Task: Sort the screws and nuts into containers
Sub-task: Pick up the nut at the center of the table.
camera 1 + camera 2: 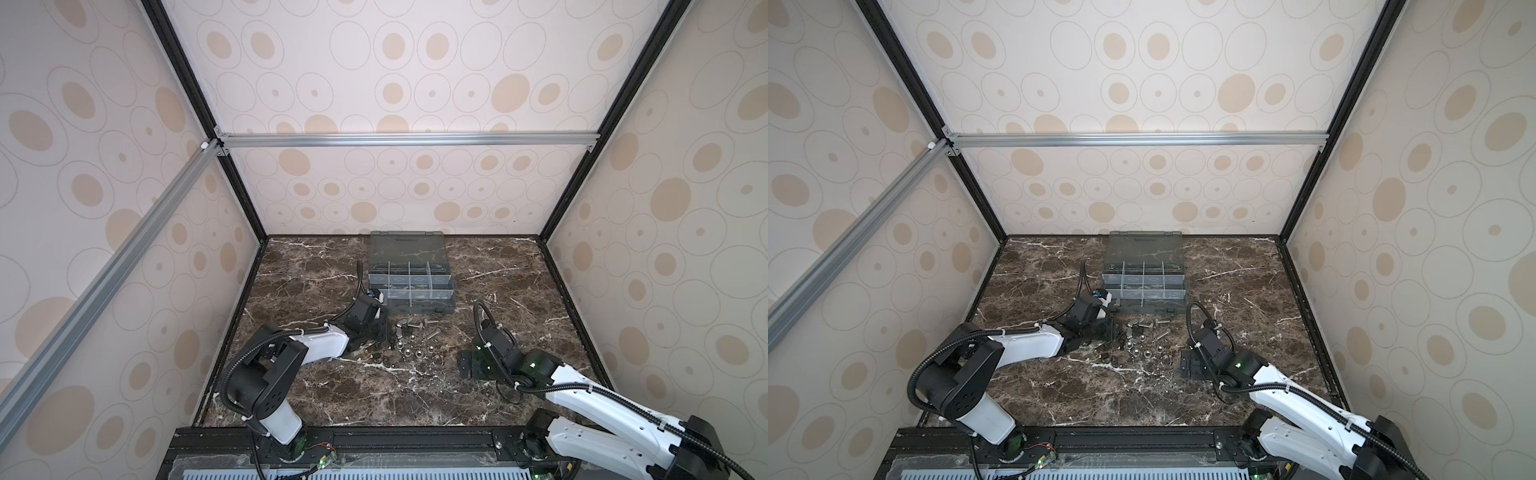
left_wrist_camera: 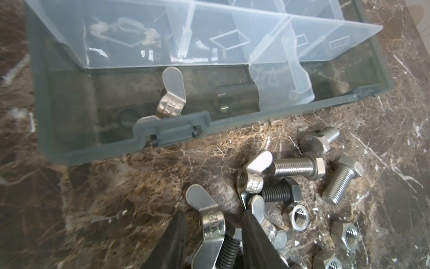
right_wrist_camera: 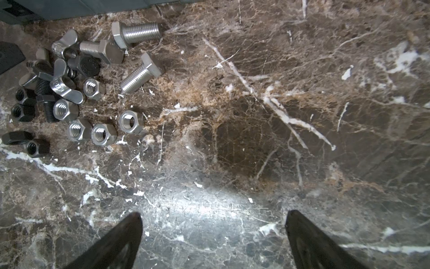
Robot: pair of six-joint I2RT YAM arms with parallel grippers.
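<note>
Both top views are taken from one camera head set high above the front rail [image 1: 374, 436] and tilted down toward the back wall [image 1: 395, 199]. The whole marble tabletop [image 1: 374, 390], the left arm [image 1: 320, 340], the right arm [image 1: 573, 382], the organiser box [image 1: 415, 309] and the loose screws [image 1: 433, 333] and nuts [image 1: 417, 354] are covered from afar. The two pictures are nearly equal, only shifted sideways. The left wrist view is taken close above the tabletop, past the left gripper [image 2: 215, 209], facing the box's front wall and latch. The right wrist view is taken close over bare marble, past the right gripper [image 3: 214, 213], looking down. The screws and nuts are shared by all four views.
</note>
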